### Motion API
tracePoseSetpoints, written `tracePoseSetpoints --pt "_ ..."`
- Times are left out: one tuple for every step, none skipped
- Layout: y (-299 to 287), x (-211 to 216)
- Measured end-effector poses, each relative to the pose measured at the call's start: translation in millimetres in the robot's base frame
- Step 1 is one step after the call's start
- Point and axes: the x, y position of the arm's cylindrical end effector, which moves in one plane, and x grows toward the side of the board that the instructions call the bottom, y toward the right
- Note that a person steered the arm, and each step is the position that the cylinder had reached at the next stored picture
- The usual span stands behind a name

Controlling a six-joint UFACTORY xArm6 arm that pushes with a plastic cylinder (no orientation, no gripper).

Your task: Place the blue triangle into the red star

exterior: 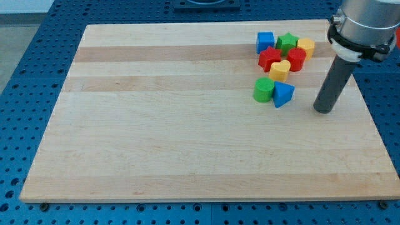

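Pale wooden board point(187, 125) on a blue pegged bench, and its whole left side and near edge lie bare, so all the action sits up toward the far right corner. Scanning left to right through the cluster: a blue cube point(265, 42) near the far edge, a green cylinder point(264, 90) lower down, the red star point(270, 59) between them, then the blue triangle point(283, 94) touching the green cylinder's right side. A yellow heart point(280, 70) sits between triangle and star, with a green star point(287, 42), a red cylinder point(296, 59) and a yellow block point(305, 47) packed further right. And there's my tip point(323, 110), down on the board, apart from the triangle and off to its right, nearer the right edge. No fingers here to open or close, just the bare rod. Looks like the approach step: nothing pushed yet. Next move, I'd say, is to swing round to the triangle's near side and shove it toward the far edge, but that yellow heart blocks the straight line. Plenty of open room toward the near edge for lining up; tight on the right.
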Motion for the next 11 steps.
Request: tracePoseSetpoints --pt "-8.8 0.6" --pt "-20.6 -0.6" --pt "-36.8 -0.7" --pt "-49.1 -13.7" --pt "-63.7 -28.5" --pt "-81.1 -36.3" --pt "-102.0 -39.1" --pt "-118.8 -42.2" --pt "-84.7 -16.6" --pt "22.0 19.9" --pt "66.1 16.0"
